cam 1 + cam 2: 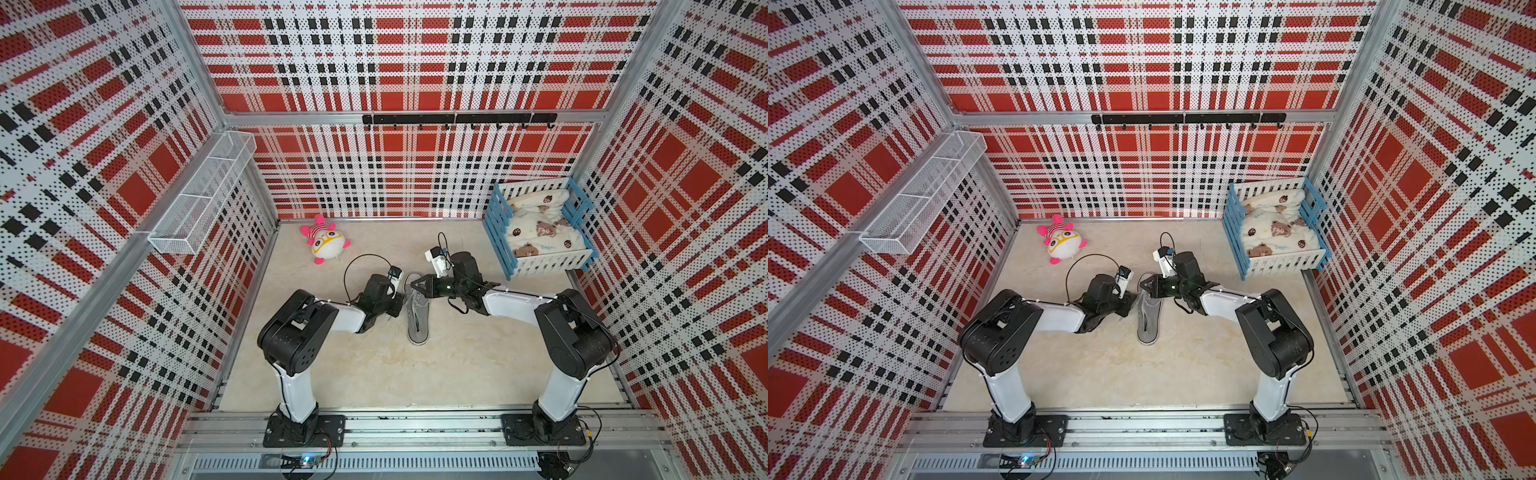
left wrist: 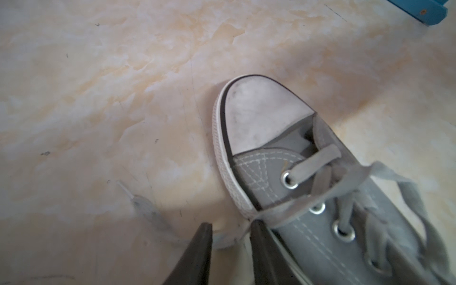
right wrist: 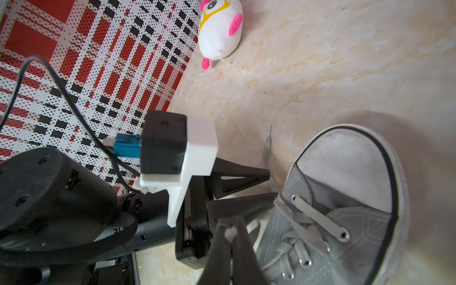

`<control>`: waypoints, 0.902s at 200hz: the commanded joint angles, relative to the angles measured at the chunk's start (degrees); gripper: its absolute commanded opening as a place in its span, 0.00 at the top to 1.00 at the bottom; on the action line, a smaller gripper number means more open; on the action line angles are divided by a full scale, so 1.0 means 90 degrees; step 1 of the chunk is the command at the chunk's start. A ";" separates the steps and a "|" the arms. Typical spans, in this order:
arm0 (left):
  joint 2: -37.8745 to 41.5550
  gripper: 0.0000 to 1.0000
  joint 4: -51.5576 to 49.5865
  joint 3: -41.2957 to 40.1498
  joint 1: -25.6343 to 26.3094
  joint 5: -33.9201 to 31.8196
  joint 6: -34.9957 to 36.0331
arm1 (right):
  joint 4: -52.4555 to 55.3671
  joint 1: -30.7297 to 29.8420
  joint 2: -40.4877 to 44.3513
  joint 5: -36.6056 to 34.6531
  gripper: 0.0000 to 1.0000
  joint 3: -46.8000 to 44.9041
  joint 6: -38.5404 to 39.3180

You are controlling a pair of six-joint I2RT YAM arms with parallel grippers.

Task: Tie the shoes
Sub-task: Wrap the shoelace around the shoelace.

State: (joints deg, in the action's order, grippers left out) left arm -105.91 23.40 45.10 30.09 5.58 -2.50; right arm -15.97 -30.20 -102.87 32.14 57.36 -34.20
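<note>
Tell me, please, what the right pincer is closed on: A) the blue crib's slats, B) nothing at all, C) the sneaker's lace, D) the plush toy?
C: in the right wrist view the right pincer pinches a pale grey bit of lace from the sneaker between its shut tips.

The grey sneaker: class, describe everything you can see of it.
The sneaker is a grey canvas low-top with a scuffed white toe cap, ribbed white sole edge, metal eyelets and loose pale grey laces. It stands on its sole on the beige table. The right hand, shut, pinches a lace; the open left hand sits beside its toe-end eyelets.
</note>
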 commanded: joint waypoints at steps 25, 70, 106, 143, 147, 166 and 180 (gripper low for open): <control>0.0022 0.76 -0.0080 0.0048 -0.0195 0.0851 0.0016 | -0.0150 0.0023 0.0141 0.0045 1.00 -0.0027 -0.0029; -0.0173 0.82 -0.0080 0.0221 -0.0250 0.1201 0.0026 | -0.0093 0.0018 0.0189 0.0022 1.00 -0.0037 0.0006; -0.0176 0.93 -0.0078 0.0219 -0.0325 0.1303 -0.0056 | -0.0082 0.0025 0.0180 0.0021 1.00 -0.0041 0.0001; 0.0081 1.00 0.0141 0.0015 -0.0440 0.1347 -0.0323 | -0.0067 0.0018 0.0207 -0.0014 1.00 -0.0019 0.0020; 0.0128 1.00 0.0175 -0.0030 -0.0451 0.1359 -0.0355 | -0.0063 0.0018 0.0213 -0.0018 1.00 -0.0016 0.0025; 0.0352 1.00 0.0307 -0.0206 -0.0494 0.1398 -0.0520 | -0.0005 0.0023 0.0238 -0.0083 1.00 -0.0007 0.0089; 0.0483 1.00 0.0349 -0.0301 -0.0511 0.1503 -0.0640 | 0.0040 0.0019 0.0248 -0.0122 1.00 0.0023 0.0133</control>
State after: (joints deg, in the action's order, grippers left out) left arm -104.97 23.97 44.03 26.02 17.04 -5.80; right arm -16.10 -30.20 -102.80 31.94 57.36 -34.06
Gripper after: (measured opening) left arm 0.035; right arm 0.072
